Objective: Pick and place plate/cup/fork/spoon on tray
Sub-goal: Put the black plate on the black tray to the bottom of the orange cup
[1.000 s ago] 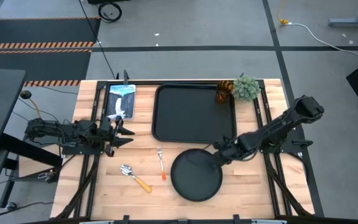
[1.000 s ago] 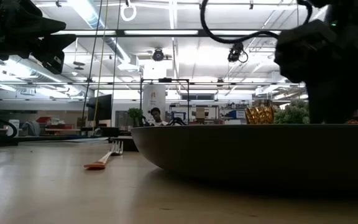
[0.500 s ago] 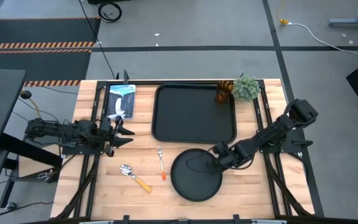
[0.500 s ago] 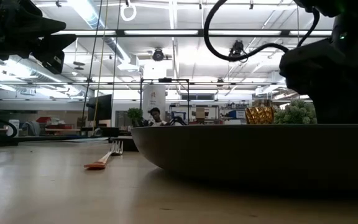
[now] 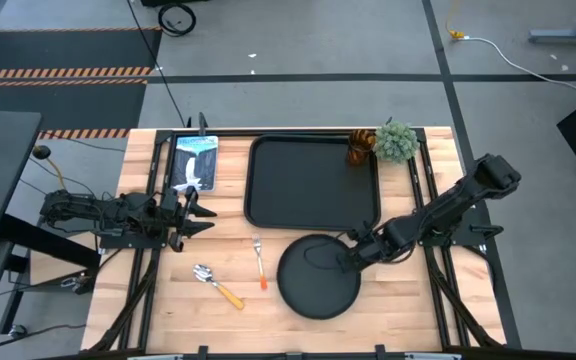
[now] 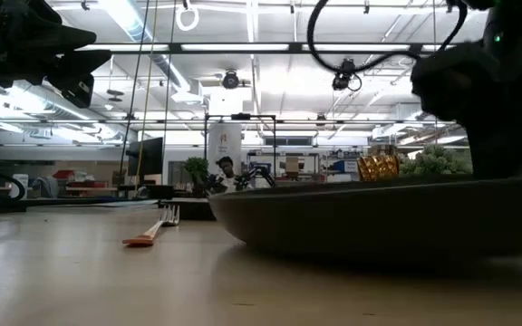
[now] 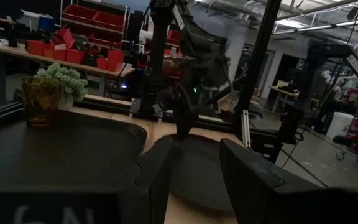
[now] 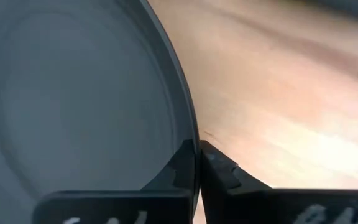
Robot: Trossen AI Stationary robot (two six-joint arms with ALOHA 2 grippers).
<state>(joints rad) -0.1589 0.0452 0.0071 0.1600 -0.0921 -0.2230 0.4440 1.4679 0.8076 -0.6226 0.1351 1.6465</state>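
Observation:
The round black plate (image 5: 318, 280) lies at the near middle of the table, and my right gripper (image 5: 349, 258) is shut on its right rim. The black tray (image 5: 313, 183) sits beyond it. An amber cup (image 5: 359, 148) stands at the tray's far right corner. The fork (image 5: 259, 262) and the spoon (image 5: 216, 284) lie flat on the wood to the left of the plate. My left gripper (image 5: 204, 205) hovers open at the table's left, with nothing between its fingers. My right gripper pinches the plate's raised rim (image 8: 194, 140) on its right side, one finger (image 8: 182, 165) inside the rim and the other (image 8: 222, 169) outside. The fingers come slanting down from the table's right. In the low view the held side is tipped up while the left side (image 6: 243, 237) rests on the table.
A small green potted plant (image 5: 396, 140) stands just right of the cup. A blue and white booklet (image 5: 193, 163) lies at the far left. Bare wood (image 5: 428, 310) lies to the right of the plate.
My right gripper has dipped to the plate's right rim and shut on it. The plate has tipped, its held right side rising a little, and its left edge has slid slightly toward the table's right.

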